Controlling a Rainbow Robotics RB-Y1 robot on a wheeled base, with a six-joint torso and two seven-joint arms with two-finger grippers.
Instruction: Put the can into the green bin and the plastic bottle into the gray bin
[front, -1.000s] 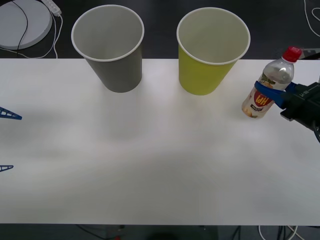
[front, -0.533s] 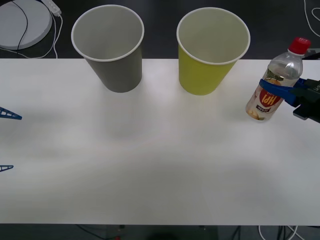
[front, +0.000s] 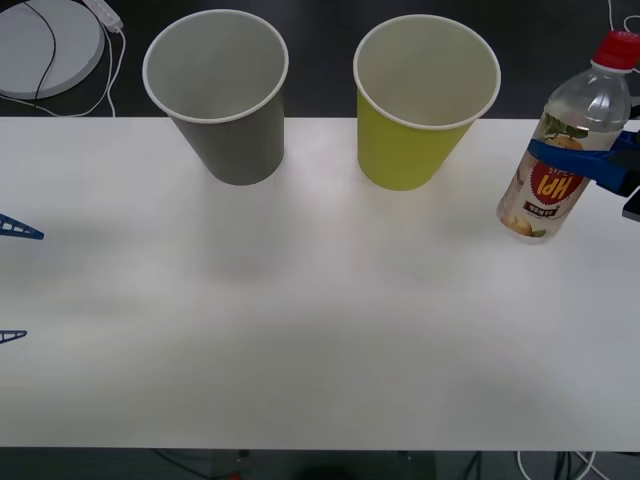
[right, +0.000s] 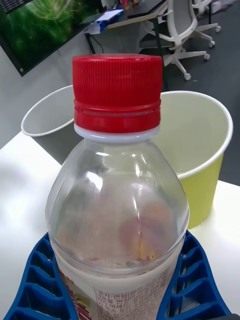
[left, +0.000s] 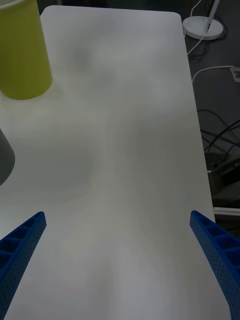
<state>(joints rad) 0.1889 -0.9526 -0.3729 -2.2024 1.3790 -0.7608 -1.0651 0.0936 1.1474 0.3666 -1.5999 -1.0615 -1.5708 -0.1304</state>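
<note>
Right gripper (front: 590, 165) pinching the plastic bottle (front: 560, 160) at far right of frame, tilted, just right of the green bin (front: 420, 110). Left gripper (left: 120, 260) spread wide, idle at left edge. Risk: the gray bin (front: 222, 100) sits upper left beyond the green one, so a low carry clips a rim or drops short.

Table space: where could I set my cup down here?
The table is bare in front of the gray bin and green bin. The far right is crowded: the right tool holds the plastic bottle.

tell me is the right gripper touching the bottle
Touching. In the right wrist view the right gripper has its blue fingers pressed against both sides of the bottle; the front view shows them clamped across its label.
</note>
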